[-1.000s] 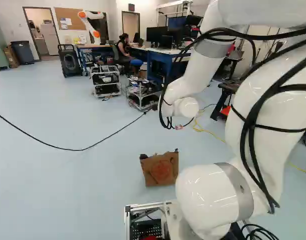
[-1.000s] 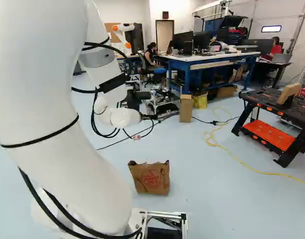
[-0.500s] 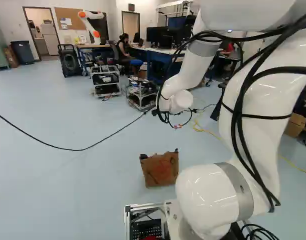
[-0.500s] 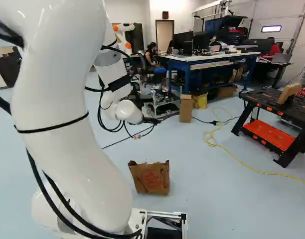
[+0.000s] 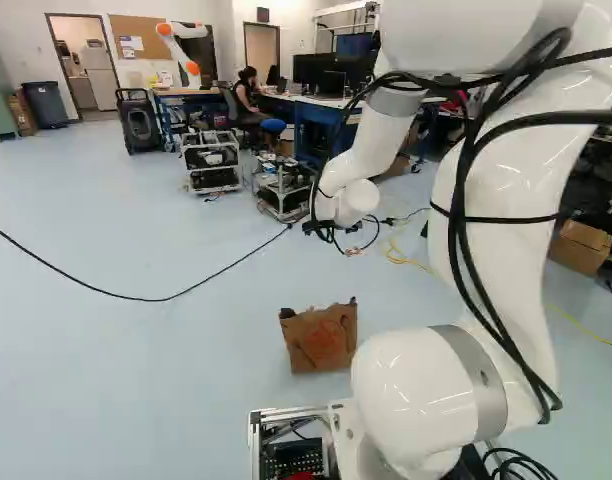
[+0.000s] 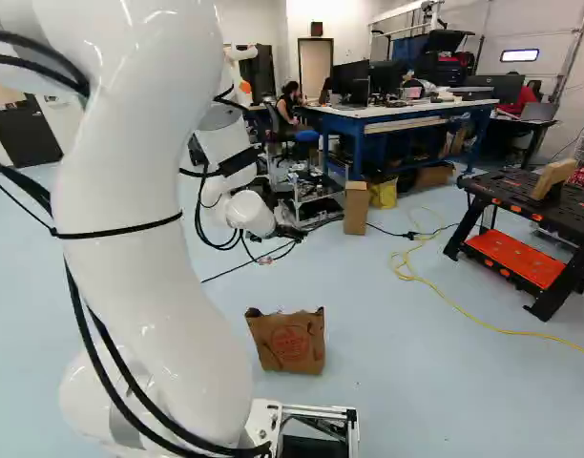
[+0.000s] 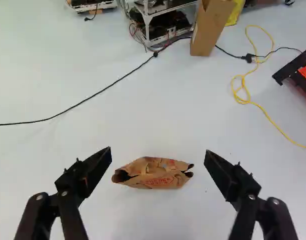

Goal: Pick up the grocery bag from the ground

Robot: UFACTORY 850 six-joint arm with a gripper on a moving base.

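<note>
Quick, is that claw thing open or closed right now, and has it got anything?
Claw: open, holding nothing; the paper bag is on the floor.

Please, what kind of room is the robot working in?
It looks like a robotics lab or workshop: another robot stands at the back, a blue workbench carries monitors, and cables such as the yellow cord run over the floor.
</note>
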